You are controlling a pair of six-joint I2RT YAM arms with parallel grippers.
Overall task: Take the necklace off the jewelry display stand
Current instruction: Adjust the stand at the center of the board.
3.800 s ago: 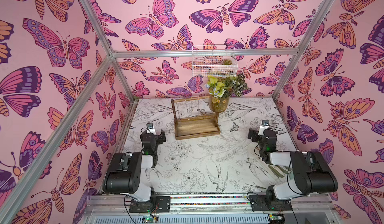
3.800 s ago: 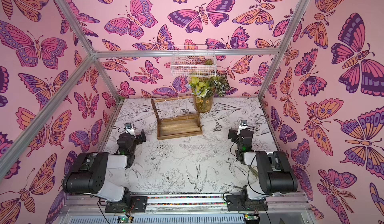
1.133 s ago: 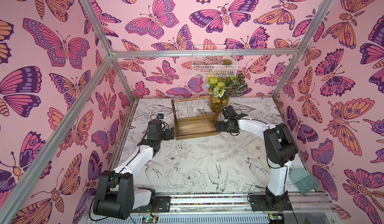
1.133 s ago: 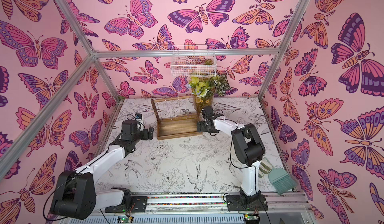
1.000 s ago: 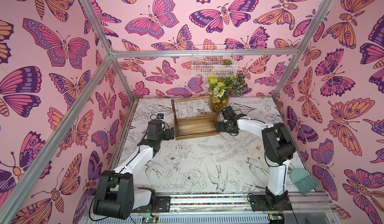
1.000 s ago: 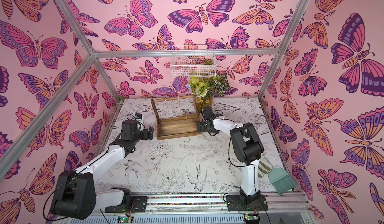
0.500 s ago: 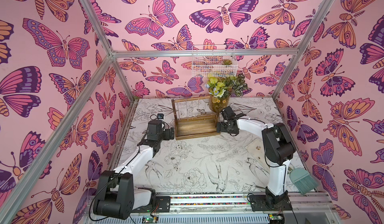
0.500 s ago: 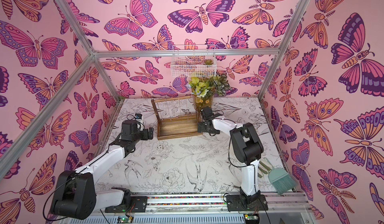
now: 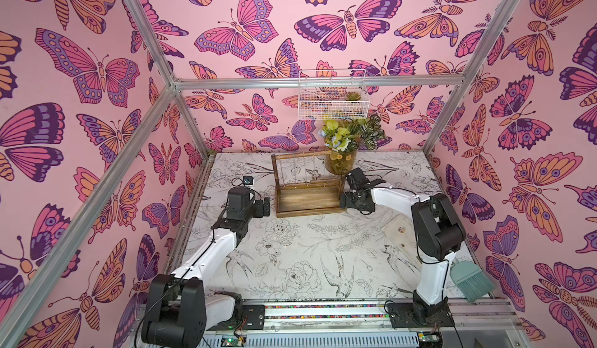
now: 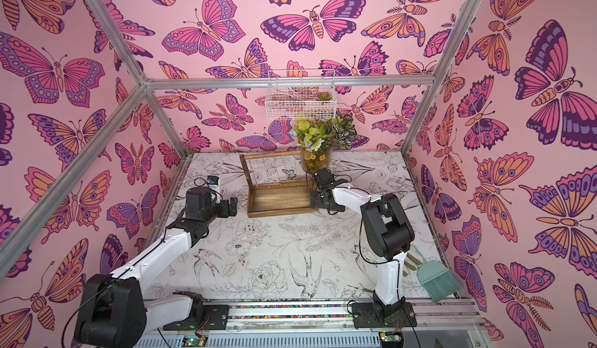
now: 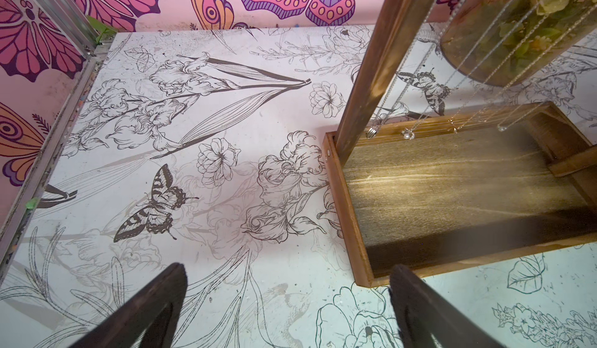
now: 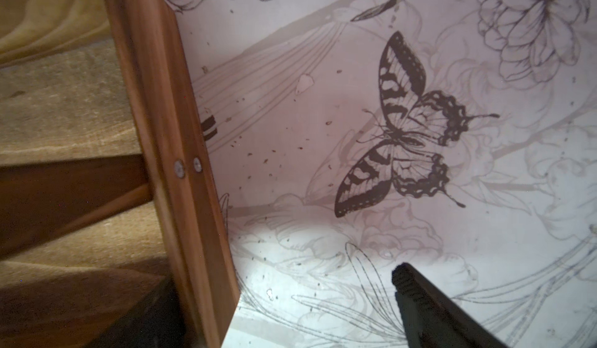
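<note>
Brown stained wood forms the jewelry display stand (image 9: pixel 308 201), at the far middle of the table (image 9: pixel 307 252) in both top views (image 10: pixel 279 201). Its long axis runs left to right, roughly parallel to the far wall. The base is a shallow rectangular tray with low walls and a rough, streaky grain. A tall open frame of two square posts and a thin top bar stands upright from the tray's far part. Thin silvery necklaces (image 11: pixel 407 132) hang straight down from the bar, side by side, their small pendants ending just above the tray.

The black left gripper (image 9: pixel 265 205) hovers just left of the tray, jaws spread wide and holding nothing. The right gripper (image 9: pixel 345 201) sits low against the tray's right wall, jaws also wide apart and clamping nothing. The right wrist view shows one ribbed dark finger (image 12: pixel 416 298) outside that wall; the other is lost in shadow.

The table is white, printed with black line drawings of flowers, birds and butterflies. An amber glass vase (image 9: pixel 339 165) of yellow flowers and leaves stands just behind the stand's right post. A white wire basket (image 9: pixel 332 104) hangs on the far wall. A teal brush (image 9: pixel 471 281) sits at the near right. Pink walls (image 9: pixel 97 71) carry large butterflies.
</note>
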